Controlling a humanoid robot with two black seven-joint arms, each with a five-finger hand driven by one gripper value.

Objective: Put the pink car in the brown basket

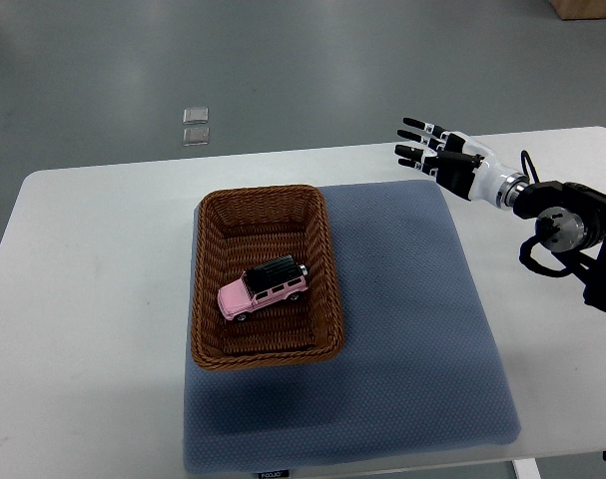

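A pink toy car [265, 288] with a black roof lies inside the brown wicker basket [211, 228], near its middle, on its wheels. The basket stands on the left part of a blue-grey mat [412, 329]. My right hand [434, 152] is up over the table's far right edge, well apart from the basket, with its fingers spread out towards the left and holding nothing. The left arm does not show.
The white table [93, 299] carries the mat. Two small clear square things [195, 126] lie on the grey floor beyond the table's far edge. A brown box corner [587, 8] shows at the top right.
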